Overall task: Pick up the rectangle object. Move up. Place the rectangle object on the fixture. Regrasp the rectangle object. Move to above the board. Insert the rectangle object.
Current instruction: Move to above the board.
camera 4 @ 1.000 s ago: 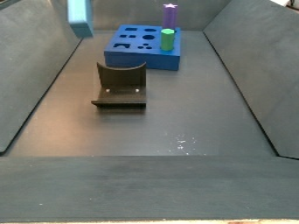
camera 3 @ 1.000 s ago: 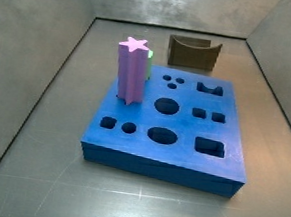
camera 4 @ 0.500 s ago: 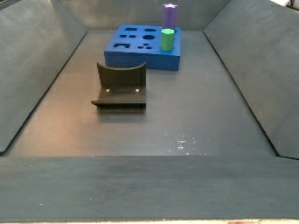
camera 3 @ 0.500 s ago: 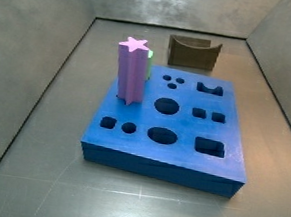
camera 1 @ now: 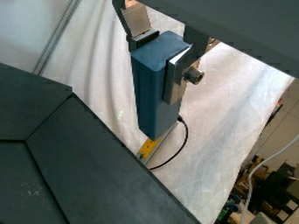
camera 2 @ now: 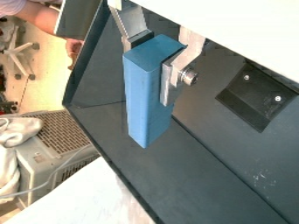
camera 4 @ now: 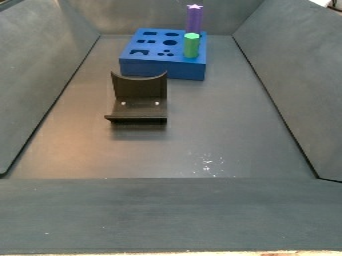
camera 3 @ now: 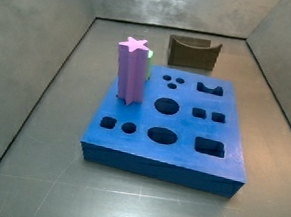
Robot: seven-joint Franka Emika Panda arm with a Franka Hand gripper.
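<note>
Two wrist views show the gripper [camera 1: 163, 54] clamped on the rectangle object [camera 1: 156, 87], a blue bar held by its upper end betw. silver finger plates [camera 1: 142, 19], the rest hanging free below. In a wrist view the bar hangs over the dark bin wall and a white surface beyond it, w/ a black cable [camera 1: 176, 150] trailing there. In a wrist view the same gripper [camera 2: 158, 59] holds the bar [camera 2: 147, 96] over the bin's dark sloping side wall, and the fixture [camera 2: 265, 97] sits on the floor well apart from the bar.

In a side view the board [camera 3: 170, 122] lies mid-floor, a purple star-topped prism [camera 3: 131, 71] standing upright in a hole near its left edge; the fixture [camera 3: 193, 53] stands behind it by the back wall. Neither gripper nor bar is in frame.

In a side view the fixture [camera 4: 138, 97] sits mid-floor, the board [camera 4: 164, 53] farther back, w/ a green cylinder [camera 4: 191, 45] and the purple prism [camera 4: 195, 17] upright in it. Gripper and bar out of frame.
</note>
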